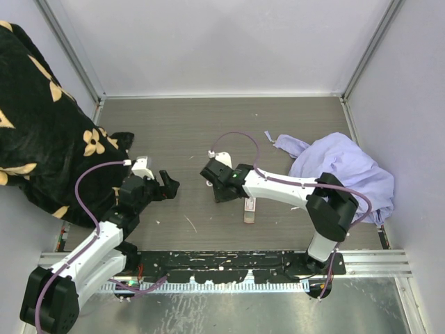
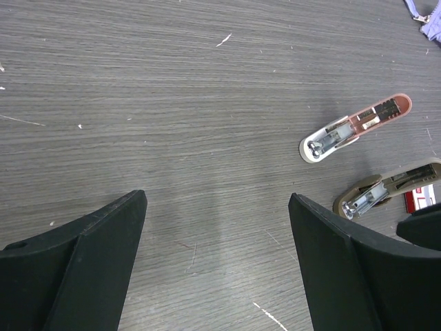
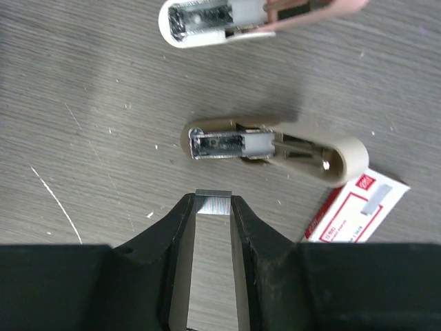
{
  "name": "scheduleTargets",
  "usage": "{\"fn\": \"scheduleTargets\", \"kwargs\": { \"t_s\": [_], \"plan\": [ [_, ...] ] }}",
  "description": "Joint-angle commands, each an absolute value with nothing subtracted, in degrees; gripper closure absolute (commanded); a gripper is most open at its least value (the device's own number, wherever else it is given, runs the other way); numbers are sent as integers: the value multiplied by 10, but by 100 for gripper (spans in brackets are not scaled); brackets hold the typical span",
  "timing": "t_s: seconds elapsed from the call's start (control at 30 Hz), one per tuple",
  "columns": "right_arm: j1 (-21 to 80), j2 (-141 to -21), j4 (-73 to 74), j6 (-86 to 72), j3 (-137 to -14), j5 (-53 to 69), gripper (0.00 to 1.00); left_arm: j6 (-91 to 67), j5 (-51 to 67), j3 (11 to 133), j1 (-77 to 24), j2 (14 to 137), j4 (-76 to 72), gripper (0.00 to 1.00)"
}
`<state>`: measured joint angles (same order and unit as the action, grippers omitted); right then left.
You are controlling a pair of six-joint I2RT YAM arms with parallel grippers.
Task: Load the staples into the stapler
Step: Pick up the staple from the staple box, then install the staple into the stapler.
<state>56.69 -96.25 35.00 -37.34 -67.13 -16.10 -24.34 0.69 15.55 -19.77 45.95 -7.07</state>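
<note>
My right gripper [image 3: 212, 201] is shut on a short silver strip of staples [image 3: 212, 204] and holds it just in front of the open beige stapler [image 3: 275, 148], whose metal channel faces up. A second open stapler, pink and white [image 3: 227, 17], lies beyond it. The red-and-white staples box [image 3: 355, 210] lies to the right of the beige stapler. My left gripper [image 2: 217, 200] is open and empty over bare table. In its view the pink stapler [image 2: 355, 127], the beige stapler [image 2: 389, 189] and the box [image 2: 419, 200] lie to the right. From above, the right gripper [image 1: 221, 186] hides the beige stapler but not the box.
A black floral cloth [image 1: 42, 118] covers the left side of the table. A lavender cloth [image 1: 348, 170] lies bunched at the right. Grey walls close in the back and both sides. The left gripper [image 1: 169, 184] sits just left of the right gripper.
</note>
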Motion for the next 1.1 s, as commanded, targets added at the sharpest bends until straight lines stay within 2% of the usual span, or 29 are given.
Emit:
{"fn": "scheduleTargets", "kwargs": {
  "t_s": [0.0, 1.07],
  "plan": [
    [559, -984, 321, -324, -716, -156, 71, -231, -3, 154, -198, 447, -108, 13],
    [545, -1042, 297, -243, -729, -142, 72, -231, -4, 155, -198, 451, -110, 13]
  ]
}}
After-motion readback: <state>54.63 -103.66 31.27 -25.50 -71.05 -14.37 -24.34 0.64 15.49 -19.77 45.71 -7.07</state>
